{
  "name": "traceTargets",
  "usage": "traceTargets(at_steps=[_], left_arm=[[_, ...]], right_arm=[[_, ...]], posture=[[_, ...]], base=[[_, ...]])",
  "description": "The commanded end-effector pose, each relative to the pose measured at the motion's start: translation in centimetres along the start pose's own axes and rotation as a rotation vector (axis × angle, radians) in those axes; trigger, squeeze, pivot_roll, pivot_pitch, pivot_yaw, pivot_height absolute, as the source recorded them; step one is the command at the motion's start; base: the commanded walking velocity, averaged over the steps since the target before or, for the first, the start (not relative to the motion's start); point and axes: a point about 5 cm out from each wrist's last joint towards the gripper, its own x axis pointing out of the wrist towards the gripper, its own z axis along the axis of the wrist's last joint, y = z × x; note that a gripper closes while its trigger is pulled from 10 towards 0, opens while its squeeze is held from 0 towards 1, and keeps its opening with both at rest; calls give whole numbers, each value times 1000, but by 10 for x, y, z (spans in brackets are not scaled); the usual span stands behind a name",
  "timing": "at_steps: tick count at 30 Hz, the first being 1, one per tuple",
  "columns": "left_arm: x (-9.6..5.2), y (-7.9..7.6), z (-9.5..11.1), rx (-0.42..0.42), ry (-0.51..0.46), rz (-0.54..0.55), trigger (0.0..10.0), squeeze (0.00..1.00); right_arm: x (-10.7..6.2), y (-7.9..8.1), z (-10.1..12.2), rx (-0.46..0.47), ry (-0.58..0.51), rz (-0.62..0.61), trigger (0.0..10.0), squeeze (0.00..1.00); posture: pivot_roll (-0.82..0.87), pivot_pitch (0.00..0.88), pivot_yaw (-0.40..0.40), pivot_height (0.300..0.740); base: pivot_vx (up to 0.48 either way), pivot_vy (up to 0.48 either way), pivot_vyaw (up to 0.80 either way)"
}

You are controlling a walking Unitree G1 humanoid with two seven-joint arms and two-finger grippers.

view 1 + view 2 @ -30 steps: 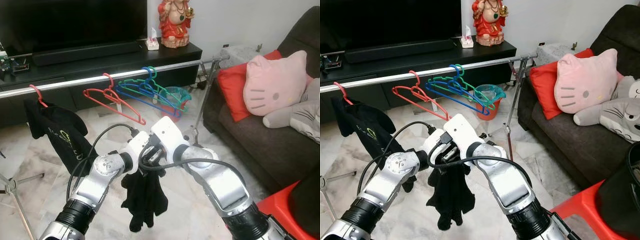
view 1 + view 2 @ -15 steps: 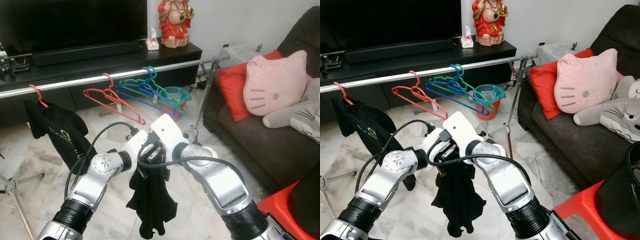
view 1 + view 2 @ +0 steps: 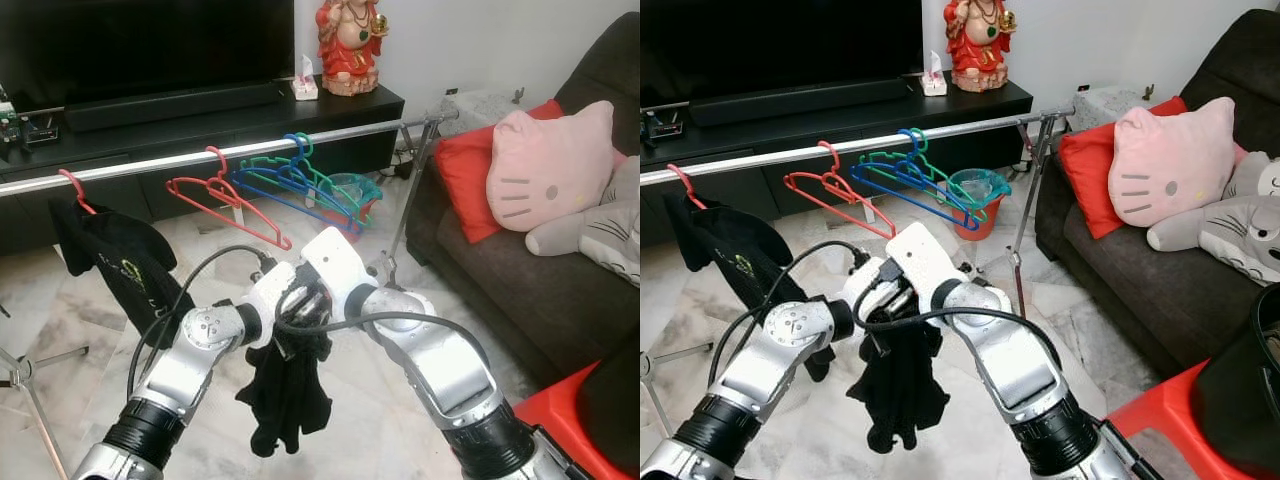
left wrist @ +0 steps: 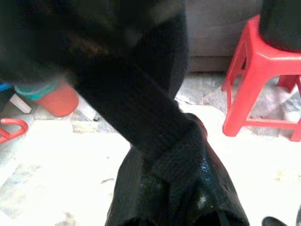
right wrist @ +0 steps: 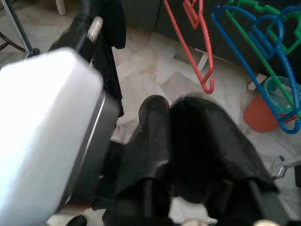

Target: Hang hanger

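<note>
My two grippers meet in front of my chest, below the silver rail (image 3: 150,163). A black garment (image 3: 285,395) hangs from where they meet. The left gripper (image 3: 283,328) is shut on the cloth, and the right gripper (image 3: 306,312) is shut on it from the other side. In the left wrist view the black garment (image 4: 155,141) (image 5: 197,141) hides the fingertips. I cannot make out a hanger inside it. On the rail hang an empty red hanger (image 3: 225,200), a green hanger (image 3: 335,185) and a blue hanger (image 3: 300,208). Farther left, another red hanger (image 3: 72,188) carries a black shirt (image 3: 110,260).
A dark sofa (image 3: 520,280) with a red cushion (image 3: 470,170) and a pink cat pillow (image 3: 550,165) stands to the right. A black TV console (image 3: 200,125) runs behind the rail. There is a bucket (image 3: 358,195) by the rail's stand (image 3: 405,210) and a red stool (image 3: 570,425) at the lower right.
The hanging black garment dipped lower half a second ago and is now drawn back up and bunched. Both grippers stay together at the same spot.
</note>
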Motion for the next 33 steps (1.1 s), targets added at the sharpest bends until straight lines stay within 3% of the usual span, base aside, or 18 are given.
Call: traceTargets(at_steps=[1,9,11,14,17,22,23,24,25,26,27,28,29,33], left_arm=[[1,-2,1,21,13,-10,0,0],[-3,4,-1,30,22,28,0,0],[-5,8,-2,32,24,59,0,0],[-7,12,-2,34,17,99,0,0],[-9,14,-1,26,3,133,0,0],[-13,14,-2,-1,-12,171,0,0],[-15,15,0,-27,-30,180,0,0],[-15,15,0,-27,-30,180,0,0],[-17,15,5,-62,-63,176,1294,0],[-18,15,7,-73,-75,169,1294,0],[-19,14,10,-86,-90,143,6431,0],[-20,13,12,-95,-100,124,6431,0],[-21,11,14,-92,-107,93,10000,0],[-26,6,27,-100,-152,-28,10000,0]], right_arm=[[-4,-6,9,-15,-38,-13,10000,1000],[-13,-17,-11,-79,46,-18,10000,1000],[-20,-28,-20,-88,83,-68,10000,1000],[-30,-45,-29,-46,109,-169,10000,1000],[-44,-60,-39,54,109,-293,10000,1000],[-61,-70,-55,215,111,-420,10000,1000],[-63,-68,-61,248,125,-403,10000,906],[-63,-68,-61,248,125,-403,10000,906],[-64,-62,-69,280,146,-363,10000,0],[-64,-60,-72,288,153,-346,10000,0],[-63,-58,-75,291,163,-333,10000,0],[-63,-57,-77,294,171,-326,10000,0],[-62,-57,-80,291,182,-316,10000,0],[-59,-56,-84,322,189,-311,10000,0]], posture=[[-43,0,-22,740],[-44,0,-21,740],[-48,0,-19,740],[-51,0,-18,740],[-58,0,-15,740],[-59,0,-15,740],[-58,0,-14,740],[-58,0,-14,740],[-55,0,-15,740],[-55,0,-15,740],[-49,0,-16,740],[-49,0,-16,740],[-47,0,-17,740],[-46,0,-15,740]], base=[[0,0,0],[0,0,0],[0,0,0],[0,0,0],[0,0,0],[0,0,0],[0,0,0],[0,0,0],[0,0,0],[0,0,0],[0,0,0],[0,0,0],[0,0,0],[0,0,0]])
